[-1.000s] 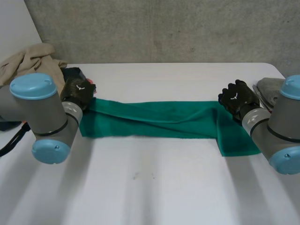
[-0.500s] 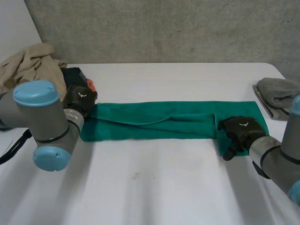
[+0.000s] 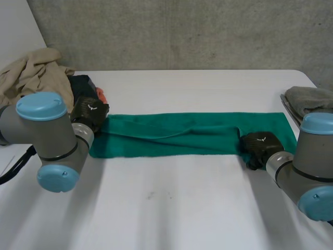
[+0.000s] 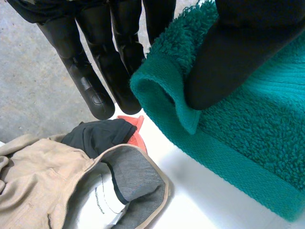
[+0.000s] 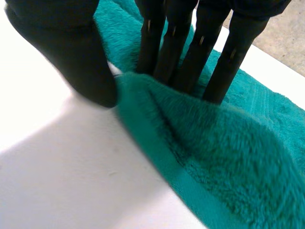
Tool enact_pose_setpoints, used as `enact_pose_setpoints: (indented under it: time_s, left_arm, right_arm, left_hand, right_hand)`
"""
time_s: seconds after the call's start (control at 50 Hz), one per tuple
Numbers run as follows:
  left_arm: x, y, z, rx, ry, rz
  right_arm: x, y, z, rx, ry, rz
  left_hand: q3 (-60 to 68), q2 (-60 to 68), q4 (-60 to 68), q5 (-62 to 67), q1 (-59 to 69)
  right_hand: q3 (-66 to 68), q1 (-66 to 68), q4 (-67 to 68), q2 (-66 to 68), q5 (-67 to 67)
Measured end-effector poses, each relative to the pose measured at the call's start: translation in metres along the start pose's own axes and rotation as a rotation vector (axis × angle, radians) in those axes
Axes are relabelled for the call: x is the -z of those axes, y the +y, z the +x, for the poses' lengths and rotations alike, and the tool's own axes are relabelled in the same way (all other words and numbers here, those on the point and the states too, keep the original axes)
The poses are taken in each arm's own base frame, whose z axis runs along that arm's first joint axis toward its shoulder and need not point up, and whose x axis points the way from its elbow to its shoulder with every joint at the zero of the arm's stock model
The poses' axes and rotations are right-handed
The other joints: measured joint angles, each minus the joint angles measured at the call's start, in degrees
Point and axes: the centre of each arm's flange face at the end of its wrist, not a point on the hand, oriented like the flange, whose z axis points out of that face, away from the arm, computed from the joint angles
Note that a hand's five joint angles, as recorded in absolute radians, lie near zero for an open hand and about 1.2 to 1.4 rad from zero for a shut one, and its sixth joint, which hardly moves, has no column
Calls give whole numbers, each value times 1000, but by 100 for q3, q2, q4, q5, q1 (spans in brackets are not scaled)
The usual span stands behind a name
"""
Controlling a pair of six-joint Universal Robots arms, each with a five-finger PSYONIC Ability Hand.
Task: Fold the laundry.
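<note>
A green towel (image 3: 182, 133), folded into a long strip, lies across the middle of the white table (image 3: 166, 208). My left hand (image 3: 89, 111) is at the strip's left end. There the thumb (image 4: 238, 52) pinches a curled-up corner of the green towel (image 4: 248, 133) against the fingers (image 4: 95, 81). My right hand (image 3: 258, 145) rests on the near edge close to the right end. Its fingers (image 5: 183, 47) dig into the green towel (image 5: 228, 157), and the thumb (image 5: 71, 52) closes on a raised ridge of the edge from the table side.
A beige garment pile (image 3: 31, 73) with black and orange cloth (image 3: 86, 86) lies at the far left, close behind my left hand. The beige garment (image 4: 38, 181) lies beyond its fingertips. A folded grey cloth (image 3: 309, 99) sits at the right edge.
My right hand came from the towel's far right corner to its near edge and closed its fingers there. The flap hanging at the right end is now partly hidden under my right hand. My left hand barely moved.
</note>
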Motion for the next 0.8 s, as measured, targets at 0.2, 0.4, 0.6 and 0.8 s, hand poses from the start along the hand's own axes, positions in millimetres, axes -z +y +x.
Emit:
enact_pose_setpoints:
  time_s: [0.2,0.4,0.6,0.8]
  left_arm:
    - [2,-3,-3,2,-6,3]
    - [33,-33,-43,11,-79,48]
    - [94,-59,-76,9,-97,64]
    - [92,-16,-43,0,66,-99]
  right_arm:
    - [-7,-17,32,37,137,45]
    - [33,-58,79,239,251,17]
    - [93,-85,97,358,202,-121]
    - [69,-55,81,267,25,-182]
  left_hand:
    - [0,0,0,0,0]
    - [11,0,1,0,0]
    - [11,7,1,0,0]
    - [17,13,1,0,0]
  right_hand:
    - [681,150,718,375,660]
    - [739,150,739,400,734]
    - [748,150,740,537,784]
    - [748,150,742,537,800]
